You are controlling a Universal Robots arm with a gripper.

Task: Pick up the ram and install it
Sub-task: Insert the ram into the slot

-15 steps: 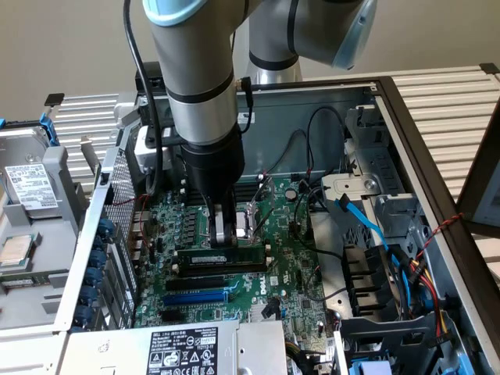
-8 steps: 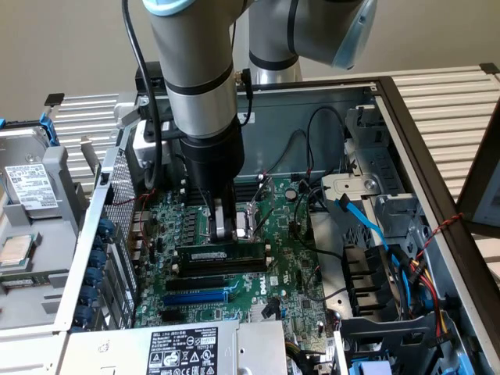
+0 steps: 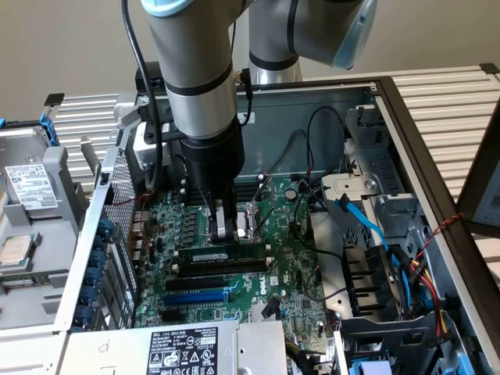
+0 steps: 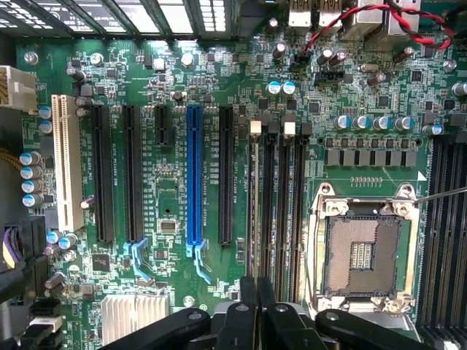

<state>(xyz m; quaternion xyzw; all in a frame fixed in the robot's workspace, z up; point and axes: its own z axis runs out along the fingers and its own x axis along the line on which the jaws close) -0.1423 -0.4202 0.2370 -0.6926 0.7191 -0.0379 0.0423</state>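
Observation:
The ram (image 3: 219, 256), a long dark stick with a white label, stands on edge in a black memory slot on the green motherboard (image 3: 289, 273). My gripper (image 3: 223, 236) comes straight down onto its top edge near the middle, shut on the ram. In the wrist view the ram (image 4: 253, 211) shows edge-on as a thin line in the slot beside the white clips, running under the closed black fingertips of my gripper (image 4: 256, 292). Whether the stick is pressed fully home I cannot tell.
Empty black slots (image 3: 211, 279) and the blue expansion slot (image 3: 195, 296) lie next to the ram toward the case front. The open CPU socket (image 4: 361, 255) sits close by. Blue and black cables (image 3: 367, 226) and drive cages crowd the exterior view's right. A hard drive (image 3: 31, 187) lies outside the case.

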